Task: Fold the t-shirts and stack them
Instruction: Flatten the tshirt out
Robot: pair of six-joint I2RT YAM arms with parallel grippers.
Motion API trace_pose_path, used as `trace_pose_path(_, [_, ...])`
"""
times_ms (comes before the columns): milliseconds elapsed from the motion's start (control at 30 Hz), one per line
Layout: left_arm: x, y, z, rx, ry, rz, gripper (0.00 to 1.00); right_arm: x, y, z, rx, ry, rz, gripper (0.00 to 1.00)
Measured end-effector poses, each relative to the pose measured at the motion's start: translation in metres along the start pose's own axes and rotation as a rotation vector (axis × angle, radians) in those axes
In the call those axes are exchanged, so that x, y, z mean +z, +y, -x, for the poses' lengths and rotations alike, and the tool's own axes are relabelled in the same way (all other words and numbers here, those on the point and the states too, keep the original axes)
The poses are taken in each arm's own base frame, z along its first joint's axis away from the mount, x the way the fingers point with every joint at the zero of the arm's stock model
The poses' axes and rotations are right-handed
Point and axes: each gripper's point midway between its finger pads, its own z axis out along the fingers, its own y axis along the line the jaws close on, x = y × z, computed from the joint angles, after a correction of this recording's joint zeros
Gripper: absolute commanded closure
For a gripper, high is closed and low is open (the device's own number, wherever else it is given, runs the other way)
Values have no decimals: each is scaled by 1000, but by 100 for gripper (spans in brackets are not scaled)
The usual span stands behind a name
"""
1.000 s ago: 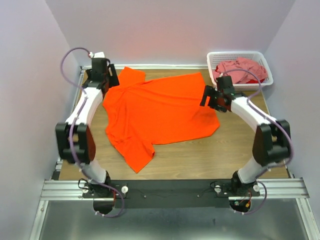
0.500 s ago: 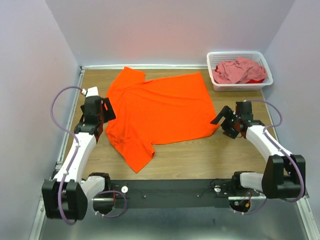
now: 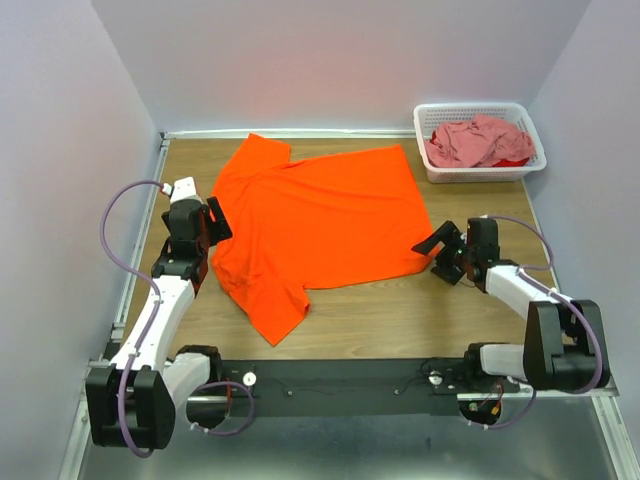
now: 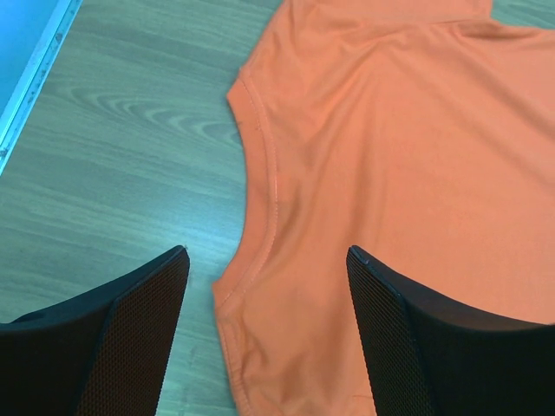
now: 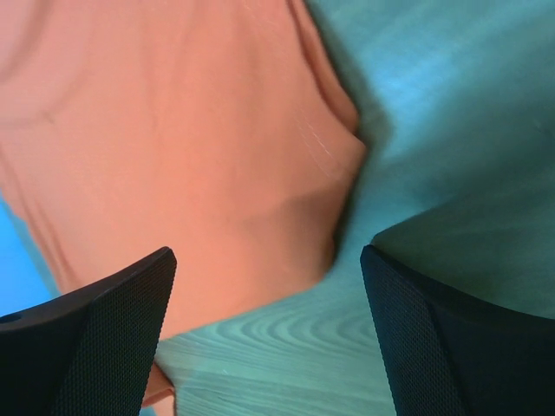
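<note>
1. Wooden bench, pale walls.
2. Orange t-shirt lies spread out and unfolded; pink t-shirt is crumpled in the basket.
3. Left jaws stand apart at the orange t-shirt's left edge, right jaws apart at its right corner; both empty.
4. Nothing folded or stacked yet.

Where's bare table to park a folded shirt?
Front strip of table between orange shirt and near edge; far-left corner beside the sleeve. Crowded: centre under the shirt, far right by basket, right claw.
</note>
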Motion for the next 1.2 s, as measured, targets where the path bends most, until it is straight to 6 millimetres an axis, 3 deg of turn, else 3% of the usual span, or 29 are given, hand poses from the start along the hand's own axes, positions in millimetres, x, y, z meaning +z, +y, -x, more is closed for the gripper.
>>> trace_pose_path(367, [1,-1,5,5,-21,-5,20,18,32,14,-8,47,91,13])
trace_pose_path(500, [1,-1,5,5,-21,-5,20,20,74,32,-52,37,160,13])
trace_pose_path(600, [1,-1,5,5,-22,-5,20,26,113,28,-123,69,229,13])
trace_pose_path(700, [1,-1,5,5,-21,-5,20,28,130,18,-179,85,261,15])
trace_pose_path(867, [2,-1,5,6,-20,-5,20,27,115,20,-202,53,179,26])
trace_pose_path(1033, [2,-1,5,7,-21,-5,20,17,87,28,-194,-1,80,46])
trace_pose_path(1200, [3,-1,5,8,-19,-5,21,22,62,30,-154,-10,-9,52])
